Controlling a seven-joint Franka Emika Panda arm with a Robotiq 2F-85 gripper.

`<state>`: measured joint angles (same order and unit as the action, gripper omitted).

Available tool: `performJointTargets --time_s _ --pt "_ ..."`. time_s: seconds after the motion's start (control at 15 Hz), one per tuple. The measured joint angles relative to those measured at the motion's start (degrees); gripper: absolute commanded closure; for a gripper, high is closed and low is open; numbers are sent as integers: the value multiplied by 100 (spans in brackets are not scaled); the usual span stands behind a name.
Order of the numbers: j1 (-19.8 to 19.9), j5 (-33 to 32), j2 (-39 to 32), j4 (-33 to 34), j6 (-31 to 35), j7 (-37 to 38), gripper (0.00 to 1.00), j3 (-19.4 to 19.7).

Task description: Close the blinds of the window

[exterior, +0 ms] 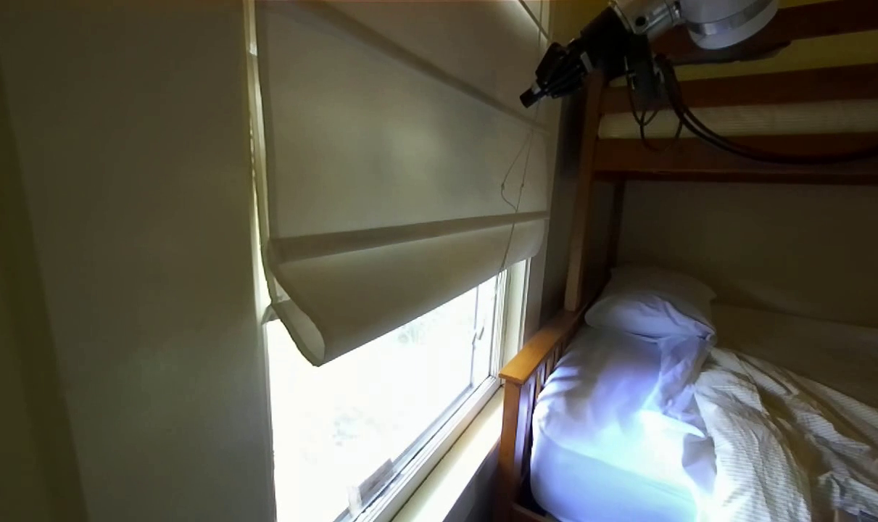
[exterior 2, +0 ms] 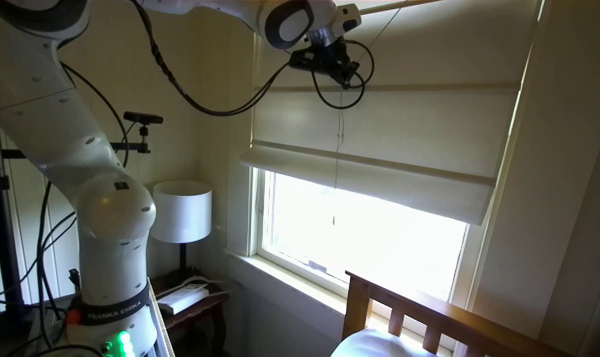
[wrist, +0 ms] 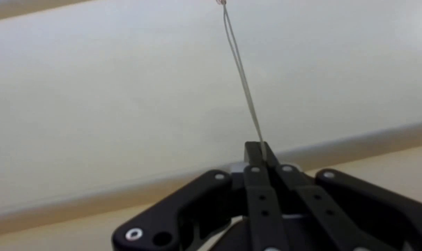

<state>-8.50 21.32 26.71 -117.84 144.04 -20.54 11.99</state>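
The pincer pinches a thin cord between its fingertips, in front of the blinds — they hang partway down, the window glaring bright beneath.

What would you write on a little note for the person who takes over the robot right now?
The hand: shut on the cord, up in front of the blinds.
Where things are: the blinds hang partway down the window; its lower part is bare.
Done: the cord is gripped.
Left: bring the blinds down over the bare part, probably by working the cord, then let go.
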Motion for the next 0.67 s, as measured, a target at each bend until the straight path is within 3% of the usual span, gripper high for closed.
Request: performJointTargets --time_s 0.2,0.67 --pt "-257 19 283 9 203 -518 100 40" --pt "-252 -117 294 147 2632 -175 100 -65"
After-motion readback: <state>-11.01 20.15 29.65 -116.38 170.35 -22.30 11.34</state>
